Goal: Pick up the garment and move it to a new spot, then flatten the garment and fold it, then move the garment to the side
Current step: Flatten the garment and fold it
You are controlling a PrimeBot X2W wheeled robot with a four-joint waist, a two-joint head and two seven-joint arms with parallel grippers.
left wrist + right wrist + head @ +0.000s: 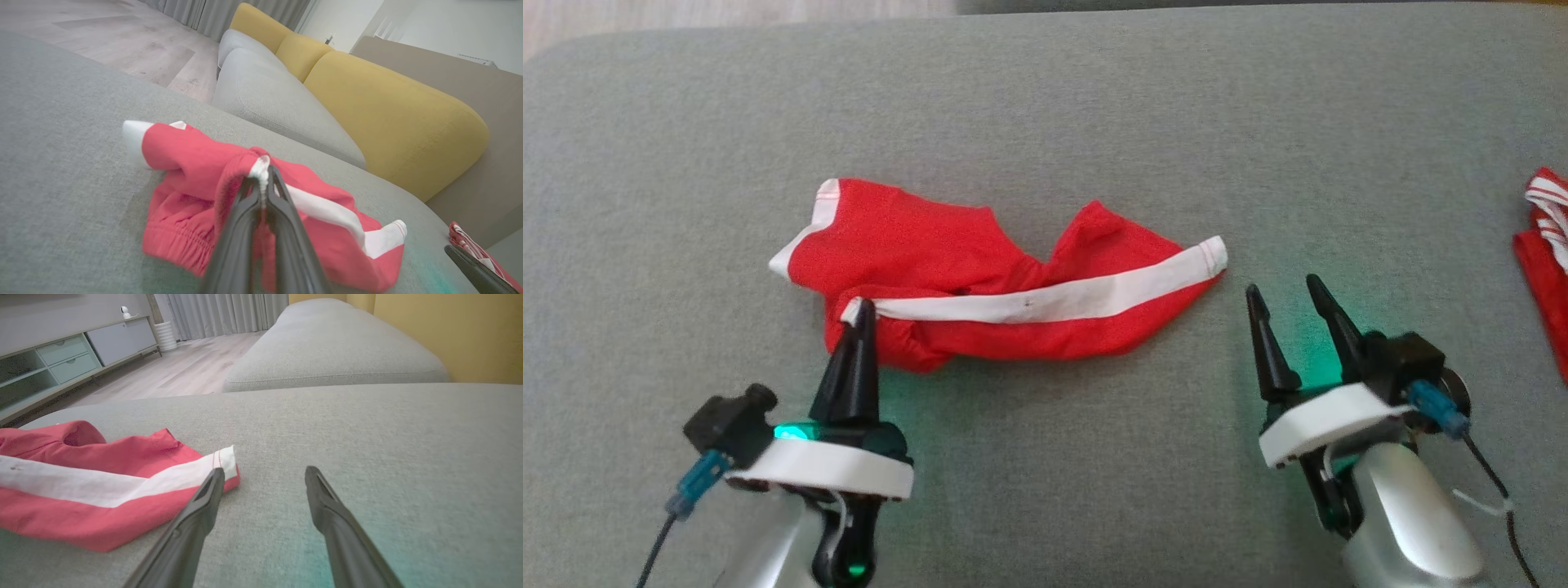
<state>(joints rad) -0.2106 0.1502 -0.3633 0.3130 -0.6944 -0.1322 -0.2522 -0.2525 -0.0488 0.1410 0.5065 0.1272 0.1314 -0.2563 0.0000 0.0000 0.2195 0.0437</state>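
Observation:
The garment is a pair of red shorts with a white side stripe, lying crumpled on the grey cushion. My left gripper is shut on the stripe's left end at the waistband; in the left wrist view the garment bunches up where the fingertips pinch it. My right gripper stands open just right of the garment's white-tipped leg end. From the right wrist, the gripper has its left finger beside the garment, touching nothing.
A second red and white cloth lies at the cushion's right edge. Yellow back cushions and another grey seat stand beyond. Wooden floor and a low cabinet lie further off.

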